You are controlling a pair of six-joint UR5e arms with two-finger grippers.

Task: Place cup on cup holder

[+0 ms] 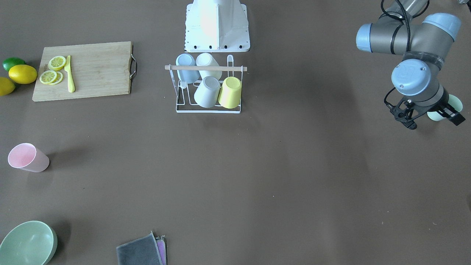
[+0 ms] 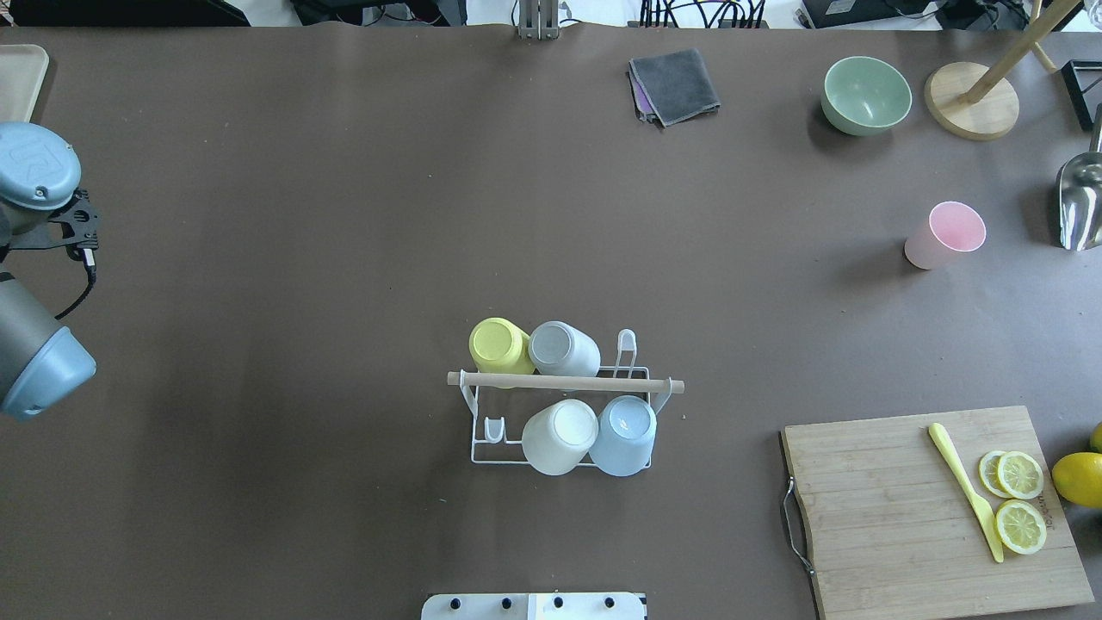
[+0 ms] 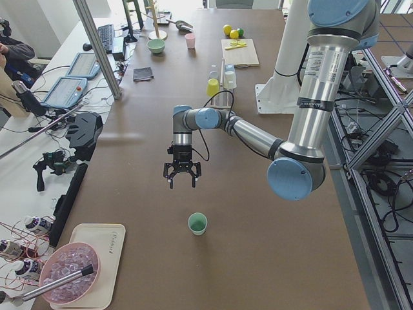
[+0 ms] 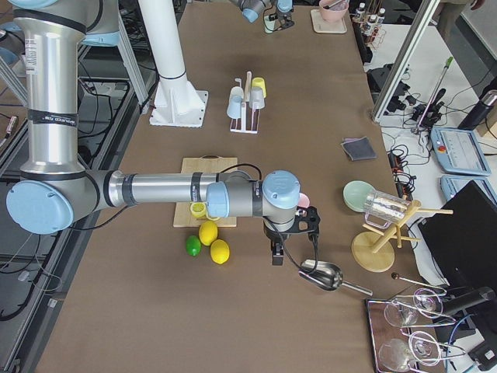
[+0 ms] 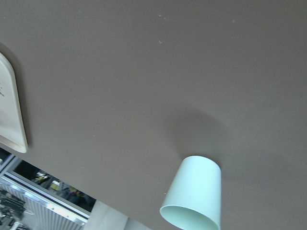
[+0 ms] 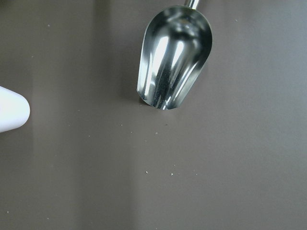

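The cup holder [image 1: 206, 68], a white wire rack with a wooden rod, stands mid-table and holds a yellow, a grey, a white and a blue cup; it also shows in the overhead view [image 2: 564, 381]. A mint cup [image 3: 197, 223] stands upright at the table's left end and shows in the left wrist view [image 5: 194, 196]. My left gripper [image 3: 182, 184] hovers open and empty above the table beside the mint cup [image 1: 439, 112]. A pink cup [image 2: 945, 234] stands far right. My right gripper [image 4: 293, 241] hangs near it over a metal scoop [image 6: 175, 57]; it is open.
A cutting board [image 2: 887, 517] carries lemon slices and a yellow knife, with lemons [image 1: 22, 73] beside it. A green bowl [image 2: 865, 93], a grey cloth [image 2: 676, 82] and a wooden stand [image 2: 971, 102] sit along the far edge. A tray [image 3: 97, 258] lies at the left end.
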